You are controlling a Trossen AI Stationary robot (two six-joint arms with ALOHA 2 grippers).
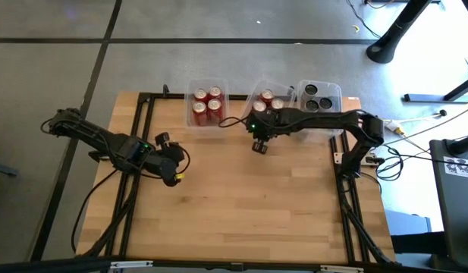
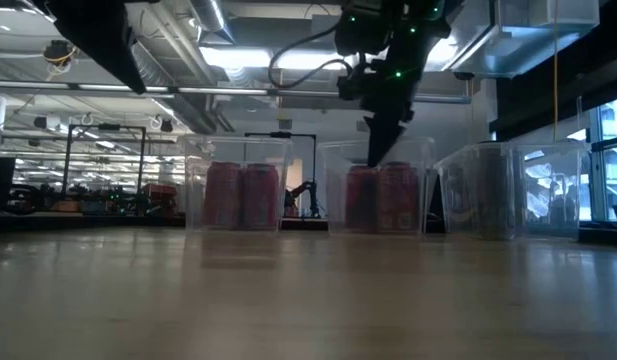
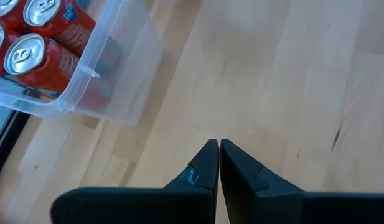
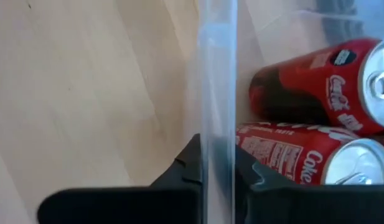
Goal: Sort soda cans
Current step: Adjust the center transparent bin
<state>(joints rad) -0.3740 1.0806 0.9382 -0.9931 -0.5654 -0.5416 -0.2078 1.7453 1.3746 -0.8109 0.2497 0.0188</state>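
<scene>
Several red soda cans [image 1: 207,106] stand upright in the left clear bin [image 1: 190,123]. More red cans [image 1: 268,99] are in the middle clear bin [image 1: 252,97]; in the right wrist view two of them [image 4: 310,87] show beside the fingers. Black cans [image 1: 318,97] stand in the right clear bin [image 1: 337,89]. My right gripper [image 4: 218,168] hangs at the middle bin's near left wall [image 2: 381,150], closed on it. My left gripper [image 3: 219,149] is shut, holds nothing, and hovers over bare wood near the table's left side [image 1: 173,171]. My right gripper has the middle bin's clear wall [image 4: 216,112] between its two fingers. One finger [image 4: 188,165] is outside the bin and the other [image 4: 254,171] inside next to a red can. The fingers come from above, pointing down. The bin rests on the table.
All three bins sit in a row along the table's far edge. The wooden top [image 1: 249,205] in front of them is bare. A black frame [image 1: 142,106] runs along the table's sides, and cables [image 1: 416,133] trail off to the right.
</scene>
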